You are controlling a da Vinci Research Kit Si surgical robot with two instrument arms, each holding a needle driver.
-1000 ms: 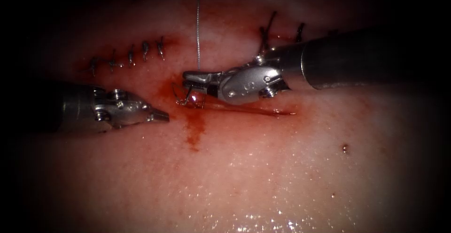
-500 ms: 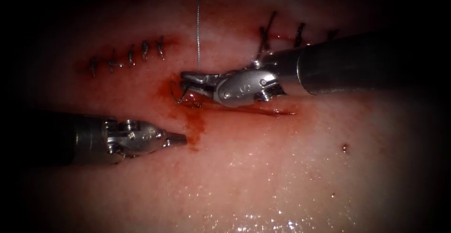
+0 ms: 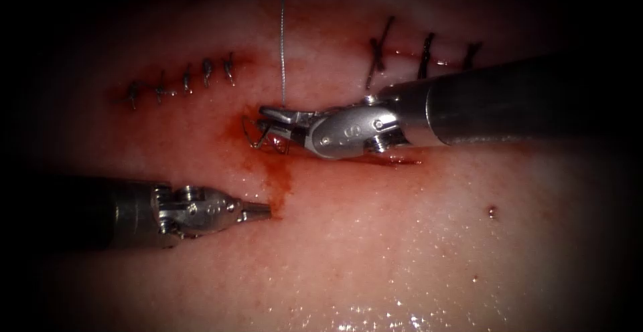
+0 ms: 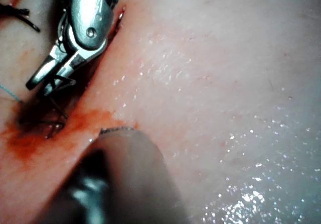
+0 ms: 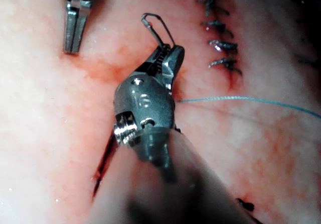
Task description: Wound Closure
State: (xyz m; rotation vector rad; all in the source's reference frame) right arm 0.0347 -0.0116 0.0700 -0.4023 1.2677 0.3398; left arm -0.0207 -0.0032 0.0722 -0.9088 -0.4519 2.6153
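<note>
- The right tool [image 3: 268, 121] is over the open part of the cut [image 3: 348, 156], and its jaws are parted at the needle [image 3: 258, 134]. In the right wrist view the curved wire of the needle [image 5: 159, 29] comes out just past the tips of the right tool [image 5: 163, 58], so the jaws seem to be near one end of the curve; which end, it is not possible to tell.
- The needle is at the left end of the open cut, low over the red fluid [image 3: 278, 178]. In the left wrist view the needle [image 4: 57, 114] reaches down into the stained place under the right tool [image 4: 42, 81]. If its point is already inside the tissue [image 3: 402, 252] cannot be seen.
- The thread [image 3: 282, 44] goes straight up from the right tool, away from the tissue. In the right wrist view the thread [image 5: 241, 99] leaves the tool to the side, beside the finished stitches [image 5: 220, 45].
- The left tool [image 3: 258, 210] has its jaws closed and holds nothing. It is on the near side of the cut, its tip at the lower edge of the red fluid, apart from the needle.
- To do this well, the grip on the needle should be firm and square to the curve, so it does not turn in the jaws.
- The wrist should follow the curve of the needle, not push it straight, so the tissue is not torn.
- The thread should stay away from the jaws and from the finished stitches [image 3: 194, 77].
</note>
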